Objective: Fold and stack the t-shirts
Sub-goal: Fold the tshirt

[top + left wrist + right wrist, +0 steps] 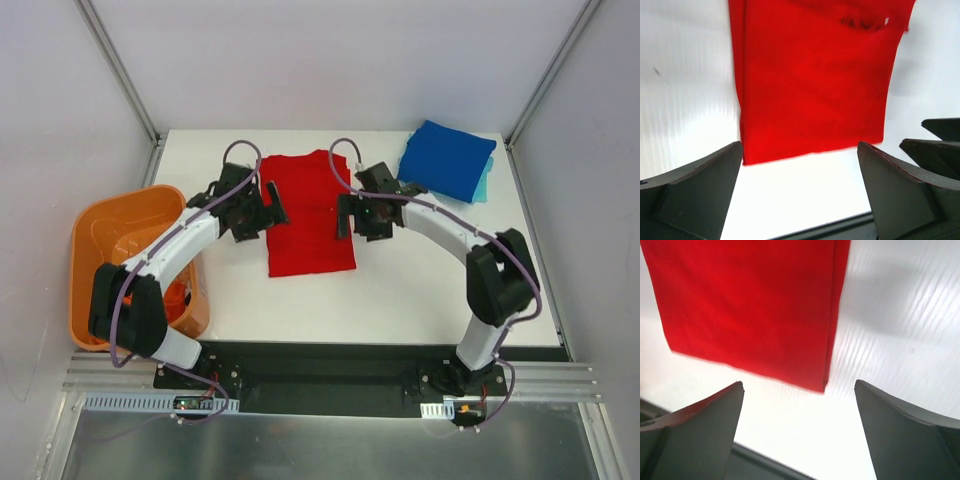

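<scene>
A bright red t-shirt lies flat on the white table, folded into a long strip running front to back. It also shows in the left wrist view and the right wrist view. My left gripper hovers at the strip's left edge, open and empty. My right gripper hovers at its right edge, open and empty. A folded royal blue t-shirt lies on a light teal one at the back right.
A rigid orange plastic basket stands on the table's left side, beside my left arm. A bit of orange-red cloth shows inside it. Grey walls close in the back and both sides. The table's dark front edge is near.
</scene>
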`<action>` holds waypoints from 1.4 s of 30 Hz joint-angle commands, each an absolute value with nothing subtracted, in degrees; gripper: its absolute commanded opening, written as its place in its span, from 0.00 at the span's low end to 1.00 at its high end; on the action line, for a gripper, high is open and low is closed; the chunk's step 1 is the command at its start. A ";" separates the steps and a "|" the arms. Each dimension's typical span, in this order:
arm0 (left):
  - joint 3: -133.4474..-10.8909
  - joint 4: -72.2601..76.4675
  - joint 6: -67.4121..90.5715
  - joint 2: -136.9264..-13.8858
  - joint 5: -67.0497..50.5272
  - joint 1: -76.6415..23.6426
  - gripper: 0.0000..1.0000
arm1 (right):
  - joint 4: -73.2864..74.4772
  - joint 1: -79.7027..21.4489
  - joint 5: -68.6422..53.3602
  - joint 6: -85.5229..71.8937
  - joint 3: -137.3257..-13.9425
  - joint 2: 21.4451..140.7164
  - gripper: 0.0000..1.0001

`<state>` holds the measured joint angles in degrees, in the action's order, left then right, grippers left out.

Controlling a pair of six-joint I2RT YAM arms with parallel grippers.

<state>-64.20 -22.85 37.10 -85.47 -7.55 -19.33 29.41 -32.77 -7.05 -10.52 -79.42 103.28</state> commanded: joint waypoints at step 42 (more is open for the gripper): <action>-45.79 -14.24 43.95 -92.72 -10.89 -20.13 0.00 | 21.45 -34.54 -15.38 -14.59 -64.33 101.68 0.89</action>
